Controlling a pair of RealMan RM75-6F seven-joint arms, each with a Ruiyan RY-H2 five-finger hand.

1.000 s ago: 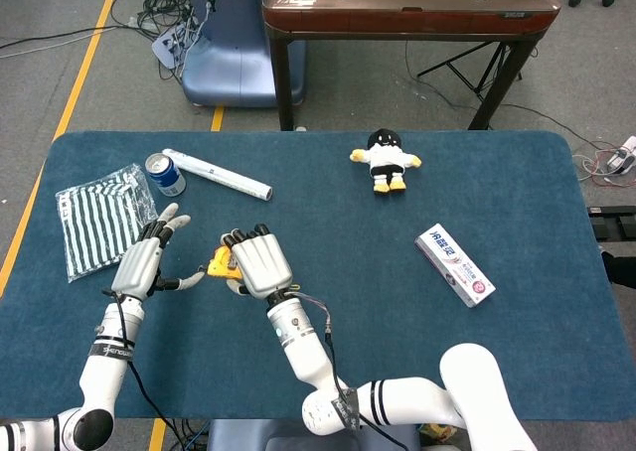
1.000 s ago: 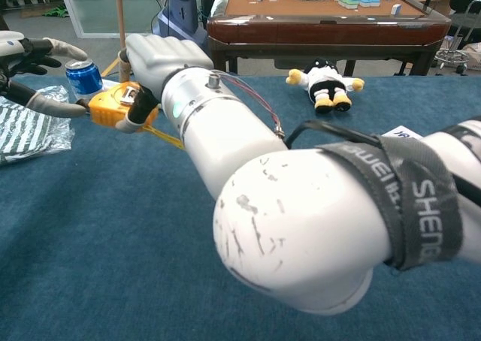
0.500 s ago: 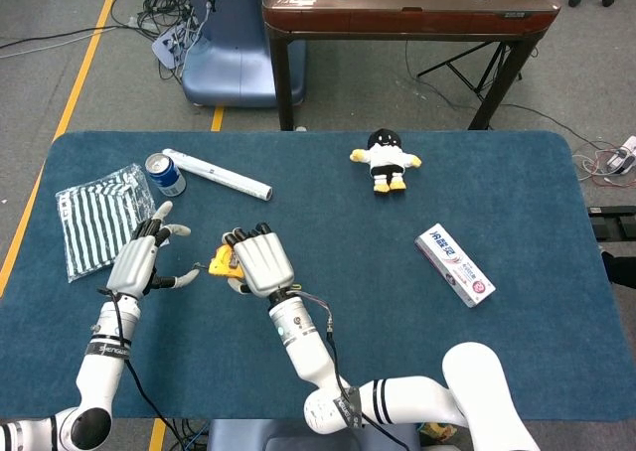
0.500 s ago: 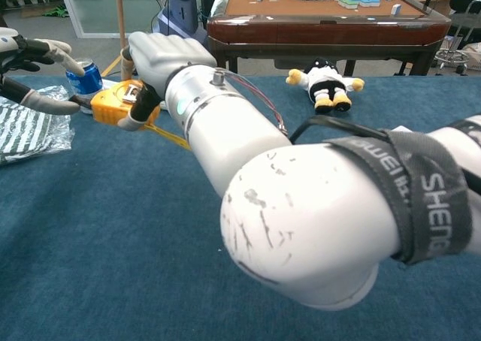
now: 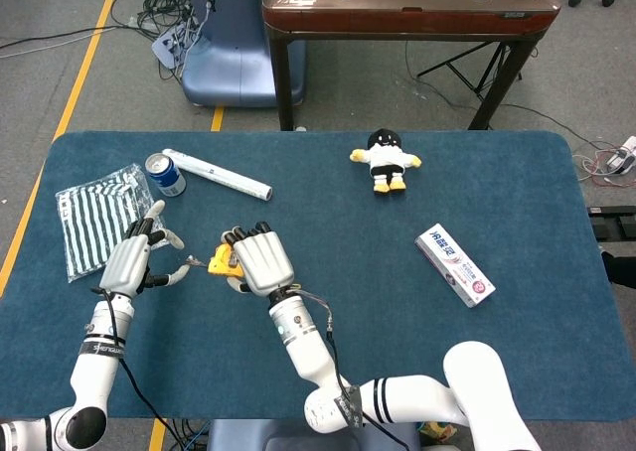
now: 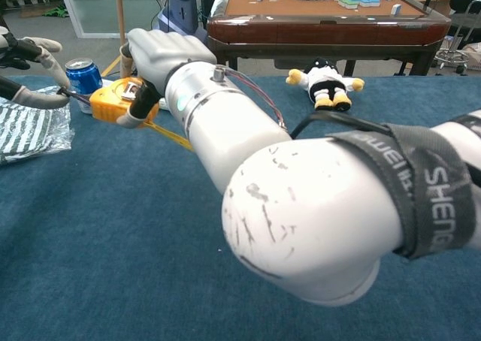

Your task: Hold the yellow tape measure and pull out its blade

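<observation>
The right hand [image 5: 257, 262] lay knuckles up, its fingers curled over the yellow tape measure [image 5: 223, 263] and gripping it, forearm running back toward the near edge. The left hand [image 5: 133, 262] sat to its left, its upper fingers spread and pointing far, thumb and a finger pinching the blade tip [image 5: 189, 264], wrist angled back and near.

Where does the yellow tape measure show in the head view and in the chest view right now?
Head view: the yellow tape measure sits left of centre on the blue table, gripped by the right hand, with the left hand further left.
Chest view: the tape measure is at upper left, under the right hand.
Shared landmark: the blue can, beyond and left of the tape measure in both.
</observation>
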